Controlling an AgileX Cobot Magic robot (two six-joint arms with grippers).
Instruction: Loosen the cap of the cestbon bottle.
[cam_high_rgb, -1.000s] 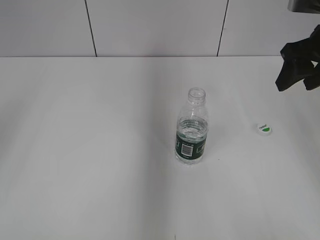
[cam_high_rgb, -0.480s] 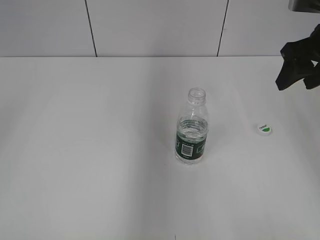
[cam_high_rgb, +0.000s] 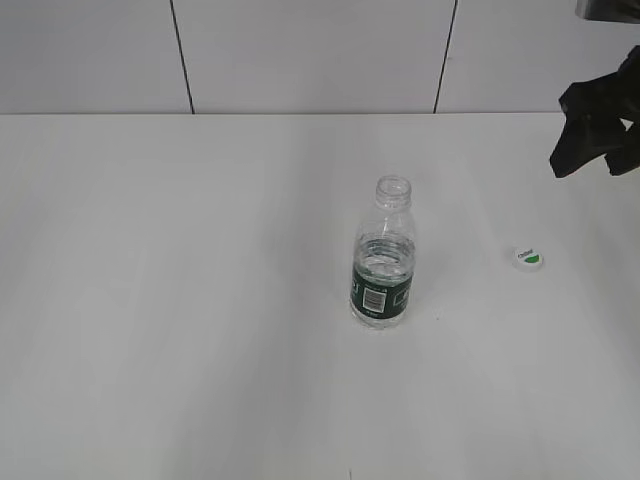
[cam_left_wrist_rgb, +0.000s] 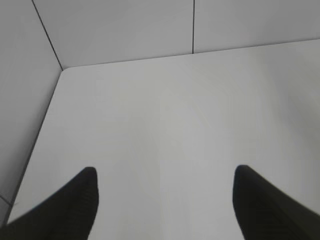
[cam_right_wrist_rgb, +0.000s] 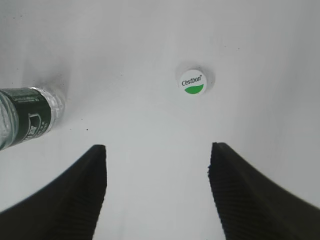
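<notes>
The cestbon bottle (cam_high_rgb: 383, 255) stands upright mid-table, clear and ribbed with a dark green label; its neck is bare and open. Its lower part shows at the left edge of the right wrist view (cam_right_wrist_rgb: 27, 116). The cap (cam_high_rgb: 529, 258), white with a green patch, lies flat on the table to the bottle's right, top side up (cam_right_wrist_rgb: 192, 82). My right gripper (cam_right_wrist_rgb: 157, 147) hangs open and empty above the table, short of the cap, and appears at the upper right edge in the exterior view (cam_high_rgb: 597, 140). My left gripper (cam_left_wrist_rgb: 165, 172) is open over bare table, with nothing between its fingers.
The white table (cam_high_rgb: 200, 300) ends at a tiled wall (cam_high_rgb: 300, 50) behind. In the left wrist view a table corner (cam_left_wrist_rgb: 62, 70) meets the wall at the upper left.
The right gripper has stayed in place. Bottle and cap have not moved.
</notes>
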